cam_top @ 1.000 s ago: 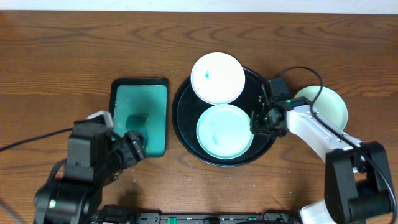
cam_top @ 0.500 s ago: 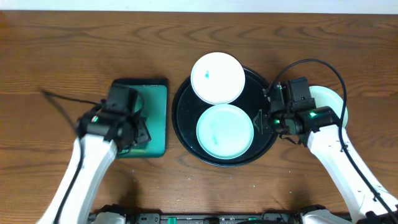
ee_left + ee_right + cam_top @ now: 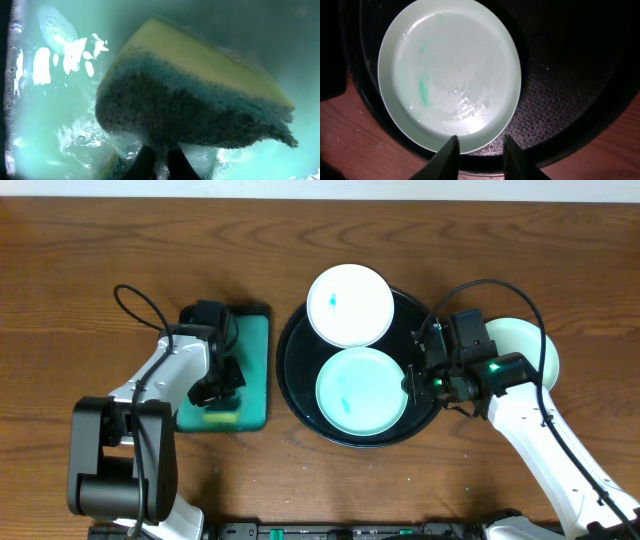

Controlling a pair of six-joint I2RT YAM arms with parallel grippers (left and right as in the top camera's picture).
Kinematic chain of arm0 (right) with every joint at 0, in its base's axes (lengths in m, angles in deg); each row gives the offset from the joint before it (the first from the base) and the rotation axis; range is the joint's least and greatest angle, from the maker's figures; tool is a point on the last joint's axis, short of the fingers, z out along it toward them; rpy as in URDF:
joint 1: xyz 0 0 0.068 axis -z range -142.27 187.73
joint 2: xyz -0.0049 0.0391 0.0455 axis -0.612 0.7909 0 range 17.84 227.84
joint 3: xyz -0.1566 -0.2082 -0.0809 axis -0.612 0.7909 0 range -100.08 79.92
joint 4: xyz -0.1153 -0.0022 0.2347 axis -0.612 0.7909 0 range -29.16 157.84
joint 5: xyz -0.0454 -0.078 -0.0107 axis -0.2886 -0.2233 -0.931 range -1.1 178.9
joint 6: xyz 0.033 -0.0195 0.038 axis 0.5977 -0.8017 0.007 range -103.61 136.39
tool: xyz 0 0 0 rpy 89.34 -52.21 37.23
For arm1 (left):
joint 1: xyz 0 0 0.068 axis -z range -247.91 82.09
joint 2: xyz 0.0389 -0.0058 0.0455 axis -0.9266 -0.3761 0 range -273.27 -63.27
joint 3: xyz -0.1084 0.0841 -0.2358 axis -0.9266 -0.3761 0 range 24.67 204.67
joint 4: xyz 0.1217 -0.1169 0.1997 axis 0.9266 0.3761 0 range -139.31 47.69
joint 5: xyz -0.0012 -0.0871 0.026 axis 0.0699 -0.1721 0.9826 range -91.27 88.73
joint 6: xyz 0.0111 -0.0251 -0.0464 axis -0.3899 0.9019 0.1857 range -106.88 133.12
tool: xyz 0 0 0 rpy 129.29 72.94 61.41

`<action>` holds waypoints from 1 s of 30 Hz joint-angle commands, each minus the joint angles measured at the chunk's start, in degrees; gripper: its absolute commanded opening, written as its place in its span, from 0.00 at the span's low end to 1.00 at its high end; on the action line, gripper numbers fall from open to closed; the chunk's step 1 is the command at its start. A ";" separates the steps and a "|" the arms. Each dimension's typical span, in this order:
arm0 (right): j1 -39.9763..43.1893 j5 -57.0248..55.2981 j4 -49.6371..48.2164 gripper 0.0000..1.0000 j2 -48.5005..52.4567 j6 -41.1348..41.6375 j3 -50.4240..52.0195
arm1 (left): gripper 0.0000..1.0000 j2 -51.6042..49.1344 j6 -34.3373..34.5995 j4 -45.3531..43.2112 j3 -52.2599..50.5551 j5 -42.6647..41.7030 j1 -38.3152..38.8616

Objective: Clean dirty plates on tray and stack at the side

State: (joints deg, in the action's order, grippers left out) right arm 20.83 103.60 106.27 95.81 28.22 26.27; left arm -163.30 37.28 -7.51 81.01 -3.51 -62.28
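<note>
Over teal tray (image 3: 255, 345), left tool (image 3: 159, 165) points down, pinching sponge (image 3: 190, 95).

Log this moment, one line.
left gripper: shut on sponge in teal tray | right gripper: open at teal plate's rim | black tray: also white plate

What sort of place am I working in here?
Likely a tabletop dishwashing test bench, not a kitchen: wooden table, black tray holding smeared plates, teal tray of sudsy water with a sponge.
</note>
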 commanded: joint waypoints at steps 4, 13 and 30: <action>-1.31 0.35 -0.24 0.25 -0.37 -0.74 -0.81 | 0.27 0.68 -2.99 2.75 1.53 -6.34 0.00; -1.31 0.15 -0.22 0.24 -0.37 -0.72 -0.81 | 0.59 4.50 -2.97 4.39 1.64 -6.10 0.00; -1.36 -6.38 0.79 0.17 -0.35 6.49 -0.81 | 0.07 4.57 -2.93 -1.95 -4.68 -1.86 0.00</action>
State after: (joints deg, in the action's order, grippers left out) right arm 19.84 102.48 106.36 95.81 29.49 26.27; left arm -158.40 34.61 -11.07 75.78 -3.73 -62.63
